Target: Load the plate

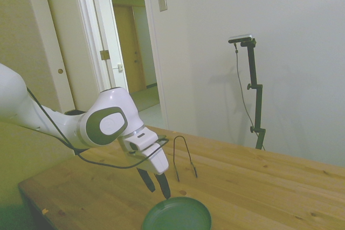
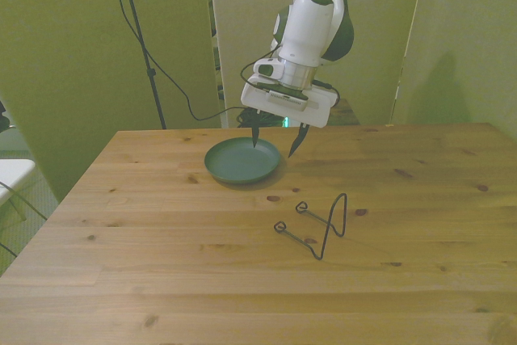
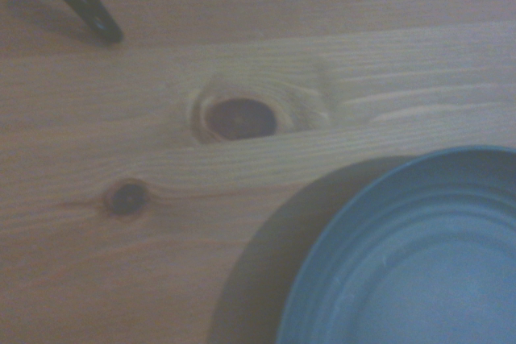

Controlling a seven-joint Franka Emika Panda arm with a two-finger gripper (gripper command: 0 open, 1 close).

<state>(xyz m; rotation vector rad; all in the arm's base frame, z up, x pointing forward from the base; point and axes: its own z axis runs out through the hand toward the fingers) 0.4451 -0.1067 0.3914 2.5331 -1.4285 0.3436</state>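
Gripper [image 2: 273,141] hangs centre-top of the front view with its two dark fingers [image 2: 255,131] spread wide, nothing between them. One fingertip sits over the far inner part of the plate [image 2: 241,162], the other is out past the rim on the front view's right, over bare wood. From the side view the gripper [image 1: 156,184] is in the lower middle of the frame, fingertips just above the plate's [image 1: 178,216] far-left rim; can't tell from either view if a tip touches the rim

Plate: round, dark green, shallow raised rim, flat on the table [image 2: 161,280], nothing on it. Upper centre of the tabletop in the front view, bottom centre in the side view, cut by the lower frame edge. Wrist view shows its rim and inner rings lower right of frame [image 3: 419,263], looking blue-grey there, shadow beside it

Wire rack [image 2: 319,228]: bent dark wire with a tall loop and two curled feet, standing on the table lower right of the plate in the front view, well apart from it. Side view has it [image 1: 182,157] just right of the gripper, behind the plate. One curled foot [image 3: 85,6] shows upper left in the wrist view, two dark knots in the wood between it and the plate
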